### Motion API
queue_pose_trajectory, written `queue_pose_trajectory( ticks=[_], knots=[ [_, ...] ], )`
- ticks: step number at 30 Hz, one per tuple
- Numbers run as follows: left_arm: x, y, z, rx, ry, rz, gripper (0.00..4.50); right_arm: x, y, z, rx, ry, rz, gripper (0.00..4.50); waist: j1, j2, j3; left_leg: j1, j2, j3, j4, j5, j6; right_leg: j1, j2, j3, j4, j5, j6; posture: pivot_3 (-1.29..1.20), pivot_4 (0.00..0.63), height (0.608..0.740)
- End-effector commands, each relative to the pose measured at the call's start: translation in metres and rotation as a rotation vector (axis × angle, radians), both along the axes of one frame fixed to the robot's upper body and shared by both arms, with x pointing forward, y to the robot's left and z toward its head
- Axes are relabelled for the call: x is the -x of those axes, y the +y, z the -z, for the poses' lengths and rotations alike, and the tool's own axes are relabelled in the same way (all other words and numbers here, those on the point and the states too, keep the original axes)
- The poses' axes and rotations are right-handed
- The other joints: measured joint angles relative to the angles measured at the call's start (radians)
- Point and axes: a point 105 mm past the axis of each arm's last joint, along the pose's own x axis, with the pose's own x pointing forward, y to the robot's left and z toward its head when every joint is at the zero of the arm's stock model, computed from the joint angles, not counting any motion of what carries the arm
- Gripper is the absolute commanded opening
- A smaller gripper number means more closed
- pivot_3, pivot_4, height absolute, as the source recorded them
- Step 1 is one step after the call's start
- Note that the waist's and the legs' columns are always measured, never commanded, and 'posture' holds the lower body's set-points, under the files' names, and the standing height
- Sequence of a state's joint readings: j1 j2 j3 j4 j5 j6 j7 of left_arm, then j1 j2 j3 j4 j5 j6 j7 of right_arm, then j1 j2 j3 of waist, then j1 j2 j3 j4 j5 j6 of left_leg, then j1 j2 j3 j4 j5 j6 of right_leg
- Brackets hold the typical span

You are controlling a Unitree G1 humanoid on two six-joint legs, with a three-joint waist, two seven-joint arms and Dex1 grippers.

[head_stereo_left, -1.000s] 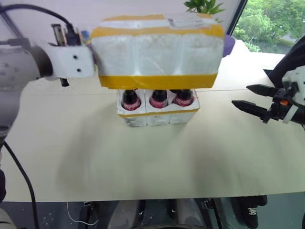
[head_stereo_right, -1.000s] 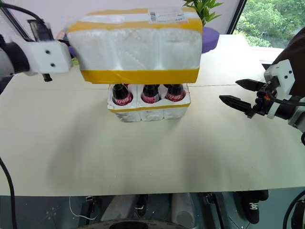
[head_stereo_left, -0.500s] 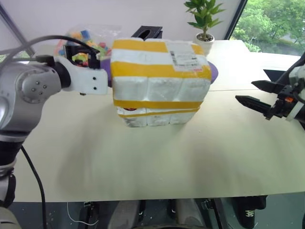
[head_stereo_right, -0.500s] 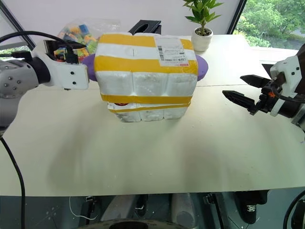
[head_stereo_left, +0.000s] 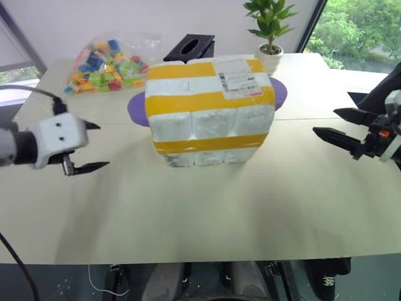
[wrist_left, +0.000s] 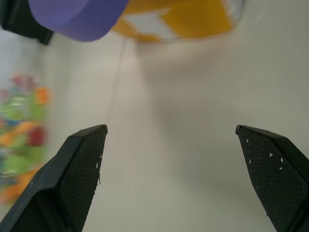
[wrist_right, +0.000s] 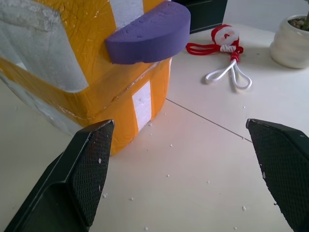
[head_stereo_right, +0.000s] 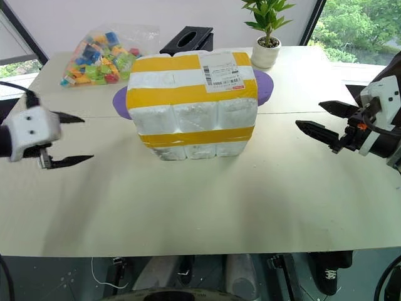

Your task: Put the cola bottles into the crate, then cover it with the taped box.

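Where the cream table shows its middle stretch, the taped box stands seated down over the crate, so that of the crate just a low strip of white foam shows below the box's lower yellow band, with its own yellow tape touching that band. The cola bottles are hidden under the box and their condition cannot be told. The box's white shipping label lies on its top face, toward the right-hand end. A purple foam disc sits behind the box, projecting past it on both sides; it touches the box. The left gripper hangs above the table well to the left of the box, its two black fingers spread wide with nothing between them; the left wrist view confirms bare tabletop in the gap. The right gripper hangs well to the right of the box, pointing toward it, likewise spread wide and empty, as the right wrist view bears out. At the far left of the table lies a clear bag of coloured blocks; a black box stands behind the taped box, and a potted plant at the back, just right of the taped box. A red-and-white cord with a small Santa figure lies on the table near the plant's pot.
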State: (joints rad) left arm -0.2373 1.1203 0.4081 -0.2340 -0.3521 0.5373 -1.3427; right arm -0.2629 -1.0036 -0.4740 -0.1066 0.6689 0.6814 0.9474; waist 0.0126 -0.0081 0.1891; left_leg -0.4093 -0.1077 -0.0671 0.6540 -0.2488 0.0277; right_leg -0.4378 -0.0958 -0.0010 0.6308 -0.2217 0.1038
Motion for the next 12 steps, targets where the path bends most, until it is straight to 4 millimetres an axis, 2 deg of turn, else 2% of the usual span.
queue_pose_trajectory(
  ticks=[1,3,6,12],
  knots=[
    [0.015,0.016,-0.030,0.398,0.186,-0.002,4.47,0.009,0.005,-0.010,0.048,-0.020,-0.059,4.50,-0.002,0.000,0.000,0.000,0.000,0.000,0.000,0.000,0.000,0.000,0.000,0.000,0.000,0.000,0.000,0.00,0.150,0.732],
    [0.014,0.027,-0.038,0.505,0.245,-0.024,4.47,0.013,0.010,-0.011,0.056,-0.014,-0.102,4.50,-0.004,0.000,0.000,0.000,0.000,0.000,0.000,0.000,0.000,0.000,0.001,-0.001,0.001,0.000,0.000,0.00,0.150,0.732],
    [0.015,0.032,-0.038,0.475,0.290,-0.034,4.47,0.013,0.014,-0.013,0.068,-0.014,-0.132,4.50,-0.009,0.000,0.000,0.001,0.000,0.000,0.000,0.000,0.000,0.000,0.000,-0.001,0.001,0.000,0.000,0.00,0.150,0.732],
    [0.006,0.030,-0.035,0.437,0.268,-0.044,4.47,0.003,0.024,-0.019,0.059,-0.031,-0.172,4.50,-0.009,0.001,0.000,0.001,0.000,0.000,-0.001,0.000,0.000,0.000,0.000,0.001,0.000,0.000,0.000,0.00,0.150,0.732]
  ],
)
